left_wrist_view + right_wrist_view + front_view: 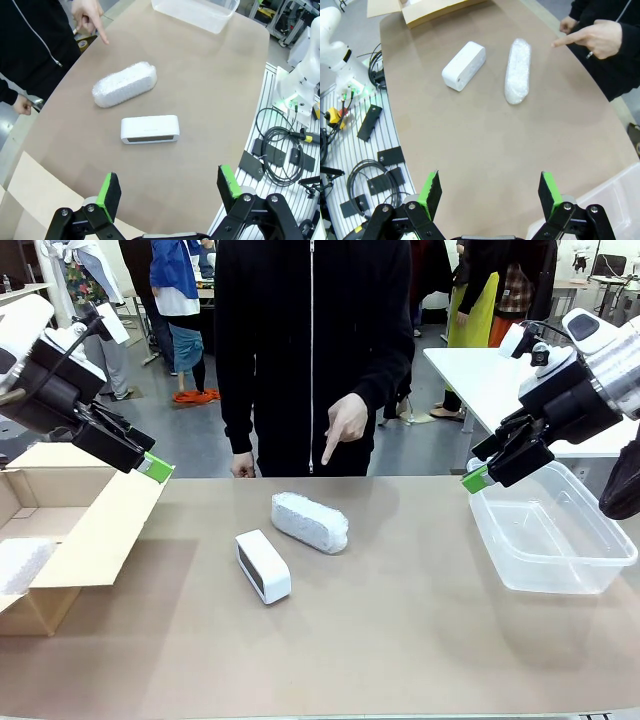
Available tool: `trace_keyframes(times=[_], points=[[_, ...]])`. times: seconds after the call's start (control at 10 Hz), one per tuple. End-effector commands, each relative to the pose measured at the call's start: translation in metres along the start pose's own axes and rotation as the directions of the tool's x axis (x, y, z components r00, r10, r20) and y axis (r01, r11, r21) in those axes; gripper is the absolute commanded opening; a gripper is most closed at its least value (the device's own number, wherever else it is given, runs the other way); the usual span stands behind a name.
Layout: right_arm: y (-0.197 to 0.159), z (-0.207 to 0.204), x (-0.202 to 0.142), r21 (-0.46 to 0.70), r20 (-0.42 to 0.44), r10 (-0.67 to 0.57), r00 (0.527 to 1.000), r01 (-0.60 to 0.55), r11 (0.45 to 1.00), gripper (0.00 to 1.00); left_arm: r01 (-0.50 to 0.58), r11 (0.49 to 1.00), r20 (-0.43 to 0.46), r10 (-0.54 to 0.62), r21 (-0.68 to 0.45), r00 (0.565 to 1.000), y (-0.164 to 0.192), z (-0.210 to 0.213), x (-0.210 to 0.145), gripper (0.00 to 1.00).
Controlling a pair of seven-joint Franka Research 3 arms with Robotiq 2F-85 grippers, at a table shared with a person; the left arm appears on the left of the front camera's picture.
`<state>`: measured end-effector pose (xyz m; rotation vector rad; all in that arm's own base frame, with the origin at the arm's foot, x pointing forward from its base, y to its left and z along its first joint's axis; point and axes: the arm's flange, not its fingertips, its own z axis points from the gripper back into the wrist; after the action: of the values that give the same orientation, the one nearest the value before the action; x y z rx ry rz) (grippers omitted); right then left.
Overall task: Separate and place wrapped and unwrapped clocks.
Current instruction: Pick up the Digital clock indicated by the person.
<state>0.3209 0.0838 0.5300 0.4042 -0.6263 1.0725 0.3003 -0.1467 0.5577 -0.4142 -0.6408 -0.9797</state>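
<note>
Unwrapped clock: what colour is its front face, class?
The clock has a dark, almost black face on a white body; clearest in the front view.

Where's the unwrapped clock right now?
In the front view the unwrapped clock lies mid-table, just left of and nearer the robot than the foam-wrapped bundle.

A grey floor (190,440) stretches behind the brown worktop (400,620). A white table (470,380) stands beyond its far right corner, with people (180,300) farther back.
</note>
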Motion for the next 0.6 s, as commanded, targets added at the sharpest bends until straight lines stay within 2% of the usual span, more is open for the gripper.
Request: trace_keyframes(times=[0.0,0.5], points=[[-0.0007,-0.0017,0.0004,0.020,0.021,-0.004,1.000,0.003,1.000,1.00,0.001,1.000,0.003,-0.001,0.012,1.000,-0.0004,-0.0003,0.0010,1.00],[-0.0007,-0.0017,0.0004,0.020,0.021,-0.004,1.000,0.003,1.000,1.00,0.001,1.000,0.003,-0.001,0.012,1.000,-0.0004,-0.0003,0.0010,1.00]])
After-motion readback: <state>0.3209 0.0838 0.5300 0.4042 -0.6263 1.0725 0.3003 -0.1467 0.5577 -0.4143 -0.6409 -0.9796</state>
